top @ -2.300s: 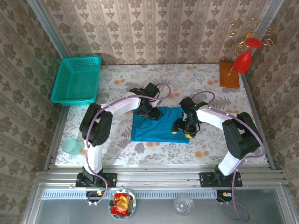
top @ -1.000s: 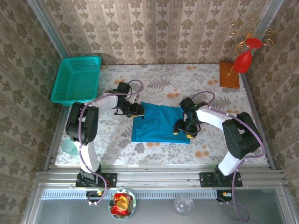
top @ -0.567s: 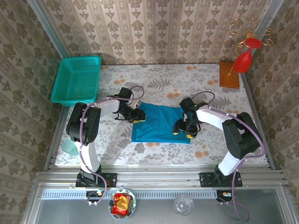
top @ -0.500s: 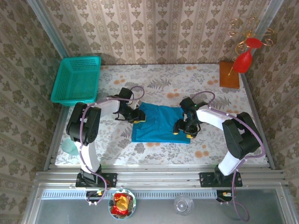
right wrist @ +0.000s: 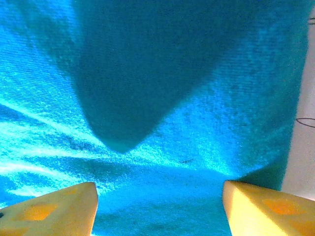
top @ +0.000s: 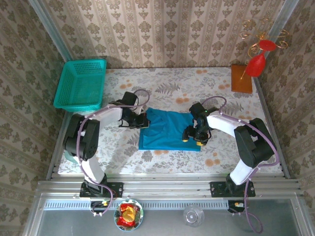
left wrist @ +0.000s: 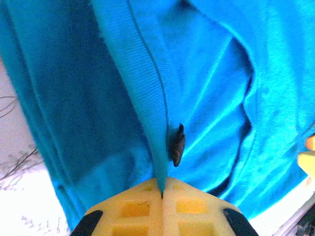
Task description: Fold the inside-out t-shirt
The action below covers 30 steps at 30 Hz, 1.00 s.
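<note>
I see the inside-out t-shirt [top: 167, 132] partly folded on the table [top: 221, 98], right of the teal basket [top: 83, 63] and nearer the arm bases. The left gripper [top: 141, 121] works the shirt edge closest to the basket, jaws clamped on a ridge of cloth. The right gripper [top: 193, 135] sits at the edge farthest from the basket, jaws spread over flat cloth.

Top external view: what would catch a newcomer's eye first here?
The blue-teal t-shirt lies mid-table with an arm at each side. The left gripper is shut on a ridge of cloth at its left edge; the right gripper stands open at its right edge. A teal mesh basket sits at the far-left corner.
</note>
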Available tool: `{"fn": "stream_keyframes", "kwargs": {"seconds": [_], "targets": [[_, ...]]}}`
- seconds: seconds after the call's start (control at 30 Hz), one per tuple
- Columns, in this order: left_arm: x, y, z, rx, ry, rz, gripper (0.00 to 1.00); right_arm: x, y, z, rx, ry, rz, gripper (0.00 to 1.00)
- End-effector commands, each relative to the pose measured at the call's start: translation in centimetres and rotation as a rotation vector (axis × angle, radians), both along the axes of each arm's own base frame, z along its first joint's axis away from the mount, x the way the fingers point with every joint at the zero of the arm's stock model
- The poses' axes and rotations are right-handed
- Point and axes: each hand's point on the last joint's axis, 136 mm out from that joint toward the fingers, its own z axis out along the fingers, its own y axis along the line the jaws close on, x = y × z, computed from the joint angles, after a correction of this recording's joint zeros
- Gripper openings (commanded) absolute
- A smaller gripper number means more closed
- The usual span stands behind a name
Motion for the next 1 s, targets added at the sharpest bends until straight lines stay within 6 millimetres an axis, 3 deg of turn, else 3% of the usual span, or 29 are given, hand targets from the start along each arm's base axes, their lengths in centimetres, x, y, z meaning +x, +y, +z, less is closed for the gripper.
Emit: {"fn": "stream_keyframes", "kwargs": {"seconds": [0.0,0.2,0.43,0.53,0.7,0.83,0.97], "targets": [[-0.4,2.1,0.9,0.065,-0.023,0.030,0.00,-1.9,-2.0,-1.5,-0.110,0.080,0.009,0.70],[-1.3,4.7,-1.7,0.190,0.049,0.018,0.00,-2.2,-2.1,-1.8,-0.110,0.090,0.005,0.71],[0.3,4.9,-4.4,0.250,0.065,0.006,0.09,-1.9,-1.3,-0.4,-0.060,0.059,0.008,0.71],[1.2,5.0,-3.4,0.257,0.020,0.020,0.19,-1.8,-0.8,1.0,-0.022,0.032,0.003,0.71],[1.3,5.0,0.4,0.219,-0.059,0.050,0.28,-1.6,-0.6,3.6,0.016,-0.030,-0.004,0.71],[-0.9,4.6,2.6,0.137,-0.053,0.066,0.35,-1.9,-1.6,4.6,-0.010,-0.051,-0.016,0.72],[-4.4,3.7,2.7,0.043,0.007,0.058,0.32,-2.3,-2.9,4.3,-0.045,-0.044,-0.032,0.72]]}}
